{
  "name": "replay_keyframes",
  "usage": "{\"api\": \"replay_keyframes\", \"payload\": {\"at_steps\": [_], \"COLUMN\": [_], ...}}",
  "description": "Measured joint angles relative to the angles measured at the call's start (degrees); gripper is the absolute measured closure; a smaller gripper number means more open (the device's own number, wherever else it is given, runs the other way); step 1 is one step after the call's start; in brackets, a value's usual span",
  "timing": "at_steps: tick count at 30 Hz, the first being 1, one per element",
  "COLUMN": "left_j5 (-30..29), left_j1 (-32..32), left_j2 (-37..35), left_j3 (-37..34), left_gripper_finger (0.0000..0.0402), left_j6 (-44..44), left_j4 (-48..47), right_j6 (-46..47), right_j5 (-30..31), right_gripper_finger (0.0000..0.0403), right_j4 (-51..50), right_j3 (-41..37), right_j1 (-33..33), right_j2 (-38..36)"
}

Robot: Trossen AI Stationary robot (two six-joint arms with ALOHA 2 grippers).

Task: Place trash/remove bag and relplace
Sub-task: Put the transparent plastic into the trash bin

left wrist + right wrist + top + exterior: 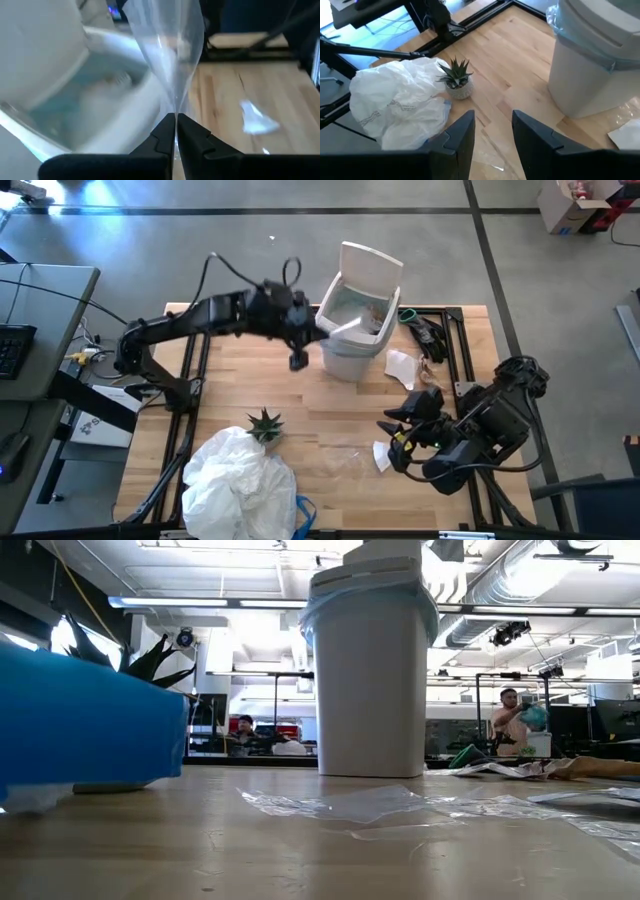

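Observation:
The white bin point(355, 330) stands at the table's far middle, lid up, lined with the light-blue bag point(75, 95). My left gripper point(315, 332) is beside the bin's left rim, shut on a clear plastic wrapper point(167, 55), a piece of the trash. My right gripper point(492, 127) hangs open over the near right of the table with nothing between its fingers. More trash lies flat on the table: white paper point(400, 366), brown paper point(430, 376), a white scrap point(381, 456) and clear wrappers point(350, 805). My left gripper pinches the clear wrapper's narrow end point(175, 107) between its two fingertips. The fingers come from the table's left, slanting down toward the bin. The wrapper fans out ahead of the fingers over the bin's opening, clear of the table.
A small spiky potted plant point(265, 425) stands near the table's middle, and a big crumpled white bag point(238, 485) lies at the near left edge. Dark cables and gear point(425, 332) sit right of the bin. A person point(513, 720) shows far behind the table.

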Motion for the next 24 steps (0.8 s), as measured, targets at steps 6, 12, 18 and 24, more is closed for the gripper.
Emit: {"api": "replay_keyframes", "payload": {"at_steps": [6,12,18,24], "left_j5": [4.9,6.9,6.7,6.3], "left_j1": [6.4,11.4,12.9,12.3], "left_j2": [5.7,14.5,19.2,18.2], "left_j3": [8.9,15.5,18.9,18.9], "left_gripper_finger": [0.0401,0.0401,0.0390,0.0336], "left_j6": [0.8,0.8,0.4,1.3], "left_j4": [1.9,-5.2,-12.0,-10.5], "right_j6": [0.7,1.5,2.5,2.4], "right_j5": [-0.1,-2.1,-2.5,-1.8], "right_gripper_finger": [0.0284,0.0284,0.0284,0.0284], "right_j4": [0.0,0.0,0.0,0.0], "right_j3": [0.0,0.0,0.0,0.0], "right_j1": [-0.2,-0.2,-0.2,-0.2], "right_j2": [2.1,5.1,6.4,6.4]}}
